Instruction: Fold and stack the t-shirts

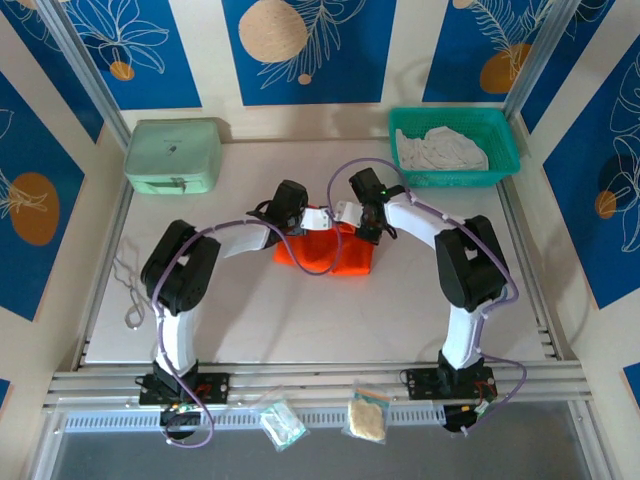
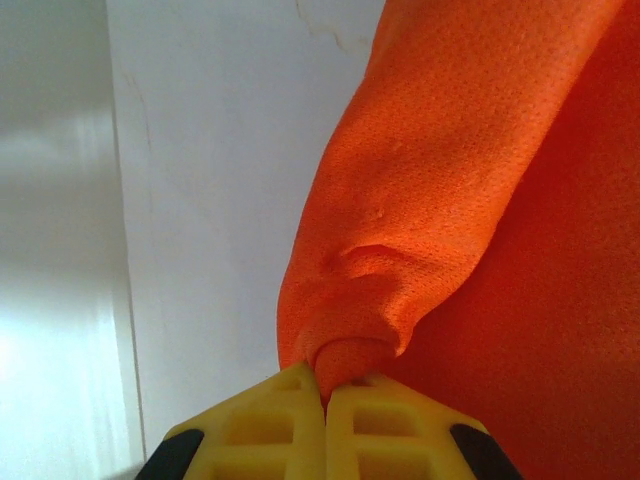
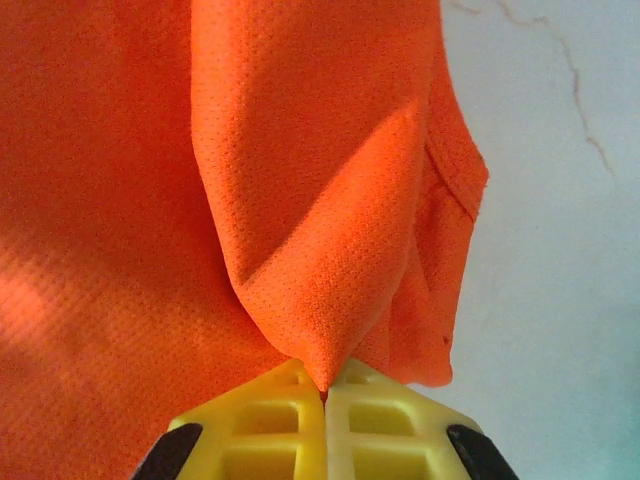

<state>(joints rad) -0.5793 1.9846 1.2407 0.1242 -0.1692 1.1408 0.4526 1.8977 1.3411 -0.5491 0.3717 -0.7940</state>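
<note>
The top camera is looking down over the whole bench [image 1: 300, 320] from above and behind. Wrist cameras are peering past the left tool [image 2: 325, 392] and right tool [image 3: 324, 386], very close on the orange t-shirt [image 1: 350, 260], seemingly from opposite ends.

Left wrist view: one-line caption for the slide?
Left gripper shut on a bunched fold of the orange t-shirt, white table beyond.
</note>
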